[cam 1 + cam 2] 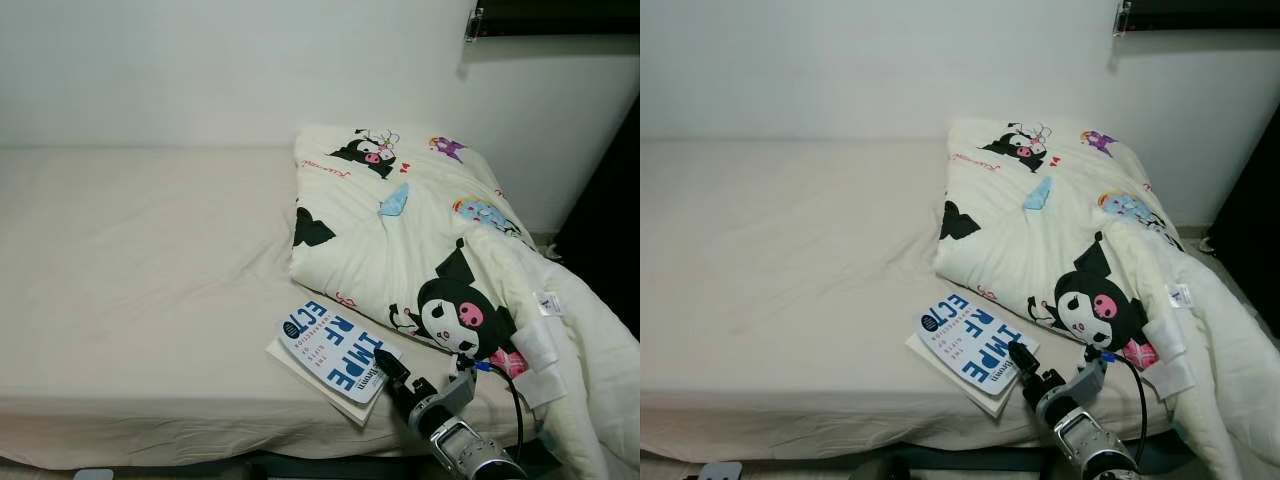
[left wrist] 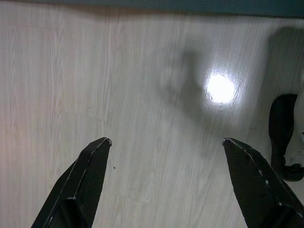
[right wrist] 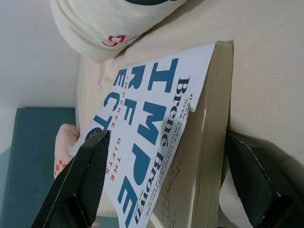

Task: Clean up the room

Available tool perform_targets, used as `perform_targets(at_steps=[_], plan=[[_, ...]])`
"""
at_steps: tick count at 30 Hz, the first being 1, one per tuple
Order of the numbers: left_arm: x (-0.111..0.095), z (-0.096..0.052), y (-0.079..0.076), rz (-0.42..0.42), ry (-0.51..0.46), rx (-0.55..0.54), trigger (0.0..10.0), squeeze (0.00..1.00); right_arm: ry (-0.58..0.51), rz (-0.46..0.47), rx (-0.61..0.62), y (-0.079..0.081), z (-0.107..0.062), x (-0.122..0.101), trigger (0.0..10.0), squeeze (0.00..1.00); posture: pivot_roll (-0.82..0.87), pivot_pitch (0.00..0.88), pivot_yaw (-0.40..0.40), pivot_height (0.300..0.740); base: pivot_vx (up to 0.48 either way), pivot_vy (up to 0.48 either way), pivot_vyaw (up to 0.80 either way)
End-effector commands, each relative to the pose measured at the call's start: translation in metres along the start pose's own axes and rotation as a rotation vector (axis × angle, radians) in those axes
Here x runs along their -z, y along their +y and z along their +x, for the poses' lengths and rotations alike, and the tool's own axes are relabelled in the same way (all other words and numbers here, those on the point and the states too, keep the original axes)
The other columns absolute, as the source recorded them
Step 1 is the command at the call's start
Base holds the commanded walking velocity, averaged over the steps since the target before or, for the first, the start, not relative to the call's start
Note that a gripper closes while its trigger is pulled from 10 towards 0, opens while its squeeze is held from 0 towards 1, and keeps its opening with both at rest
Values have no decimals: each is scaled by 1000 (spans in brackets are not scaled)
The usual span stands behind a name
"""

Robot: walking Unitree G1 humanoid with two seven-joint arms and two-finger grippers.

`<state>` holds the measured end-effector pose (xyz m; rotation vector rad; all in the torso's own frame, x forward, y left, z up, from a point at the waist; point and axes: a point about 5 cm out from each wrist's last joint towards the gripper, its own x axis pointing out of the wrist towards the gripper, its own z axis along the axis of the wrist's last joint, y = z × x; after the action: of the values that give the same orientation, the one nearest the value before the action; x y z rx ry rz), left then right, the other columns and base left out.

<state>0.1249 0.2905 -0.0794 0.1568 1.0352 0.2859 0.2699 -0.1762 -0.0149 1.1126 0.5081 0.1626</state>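
Cream sheet covers the bed (image 1: 140, 260), and most of its surface toward the wall on our left side lies free. The folded blanket (image 1: 400, 230) with cartoon prints takes the right part and hangs over the right edge. The book (image 1: 335, 350), white with big blue letters, lies near the front edge of the bed, just beside the blanket's lower fold, one corner pointing to the edge.

Our right gripper (image 1: 392, 366) reaches up from below the front edge, the silver arm slanting toward the book's near corner. In the right wrist view its fingers (image 3: 90, 171) are spread wide, one on each side of the book's end; we cannot tell if they touch it.

Our left gripper (image 2: 166, 161) hangs over the pale wooden floor (image 2: 95, 71), fingers wide apart and holding nothing.
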Motion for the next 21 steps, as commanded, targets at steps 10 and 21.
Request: perform_targets(at_steps=[10,21], plan=[[1,0,-1,-10,-1,6,10000,0,97,-85,-38,-1,-3,5,0,0,160,18,18,550,0,0,0],[2,0,-11,-25,3,20,10000,0,103,-184,-66,15,7,-13,0,0,156,13,7,550,0,0,0]])
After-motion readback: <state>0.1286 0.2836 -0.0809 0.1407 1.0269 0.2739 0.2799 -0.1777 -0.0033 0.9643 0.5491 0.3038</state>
